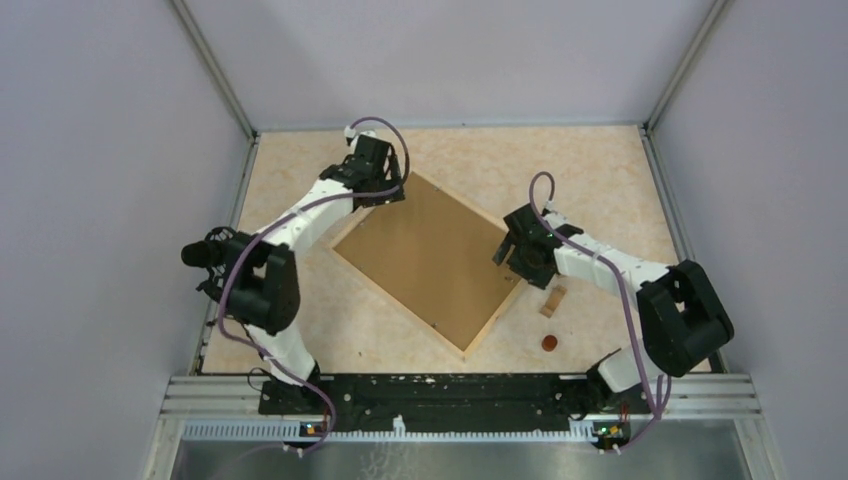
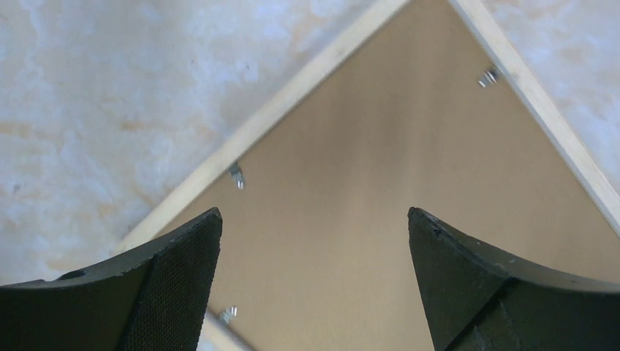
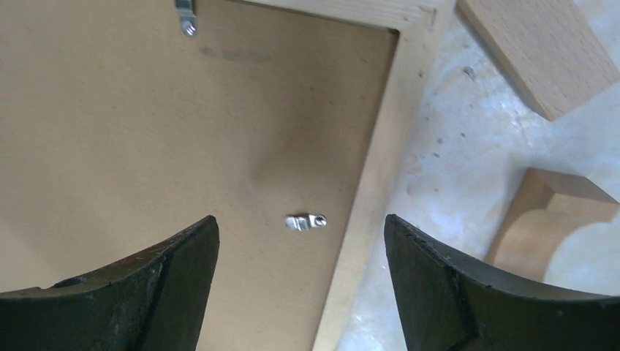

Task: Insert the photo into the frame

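The frame (image 1: 497, 322) lies flat and turned diagonally in the middle of the table. The photo (image 1: 430, 255) sits inside it with its plain brown board back up; the printed side is hidden. My left gripper (image 1: 392, 192) is open over the frame's far corner. The left wrist view shows its gripper (image 2: 314, 219) above the board (image 2: 365, 146) between two slats (image 2: 292, 95). My right gripper (image 1: 515, 262) is open over the frame's right edge. The right wrist view shows its gripper (image 3: 300, 217) straddling the slat (image 3: 373, 168) and the board (image 3: 146, 124). Both grippers are empty.
Small metal clips (image 3: 305, 221) (image 2: 236, 175) sit along the inner edge of the frame. Two small wooden blocks (image 3: 541, 51) (image 3: 545, 223) lie just right of the frame, also in the top view (image 1: 553, 300). A small brown disc (image 1: 548, 343) lies near the front. Walls enclose the table.
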`<state>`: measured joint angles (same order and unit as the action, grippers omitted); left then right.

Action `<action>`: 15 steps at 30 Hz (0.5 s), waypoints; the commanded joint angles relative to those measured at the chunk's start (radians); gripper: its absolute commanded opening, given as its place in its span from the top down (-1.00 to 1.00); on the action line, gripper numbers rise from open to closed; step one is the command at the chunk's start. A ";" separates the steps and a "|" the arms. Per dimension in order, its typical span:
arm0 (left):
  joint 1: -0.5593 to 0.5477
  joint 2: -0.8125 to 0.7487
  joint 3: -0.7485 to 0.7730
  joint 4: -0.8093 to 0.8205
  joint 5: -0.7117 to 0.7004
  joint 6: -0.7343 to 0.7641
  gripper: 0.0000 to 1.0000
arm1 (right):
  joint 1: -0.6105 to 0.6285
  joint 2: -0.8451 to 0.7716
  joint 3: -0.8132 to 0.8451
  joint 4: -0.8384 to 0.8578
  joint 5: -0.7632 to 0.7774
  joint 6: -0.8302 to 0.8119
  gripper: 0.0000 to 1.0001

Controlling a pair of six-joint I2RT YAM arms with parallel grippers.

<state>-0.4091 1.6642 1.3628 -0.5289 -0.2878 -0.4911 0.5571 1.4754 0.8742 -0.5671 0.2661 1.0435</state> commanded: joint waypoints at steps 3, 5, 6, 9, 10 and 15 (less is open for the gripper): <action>0.151 0.272 0.199 0.008 0.036 0.023 -0.97 | -0.040 0.046 -0.025 0.157 -0.029 0.032 -0.38; 0.200 0.346 0.266 -0.014 0.199 0.051 -0.97 | -0.053 0.058 -0.044 0.190 -0.034 0.027 -0.31; 0.209 0.376 0.288 -0.009 0.221 0.076 -0.97 | -0.060 0.068 -0.047 0.199 -0.034 0.019 -0.29; 0.227 0.427 0.304 0.011 0.358 0.107 -0.94 | -0.085 0.100 -0.038 0.217 -0.046 -0.029 -0.12; 0.229 0.427 0.276 0.020 0.391 0.104 -0.90 | -0.092 0.112 -0.032 0.226 -0.054 -0.057 -0.05; 0.228 0.326 0.110 -0.023 0.413 0.030 -0.74 | -0.133 0.191 0.020 0.327 -0.181 -0.277 0.00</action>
<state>-0.1623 2.0968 1.5772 -0.5190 0.0303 -0.4141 0.4564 1.5536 0.8875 -0.4118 0.1932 0.9432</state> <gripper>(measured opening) 0.900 0.497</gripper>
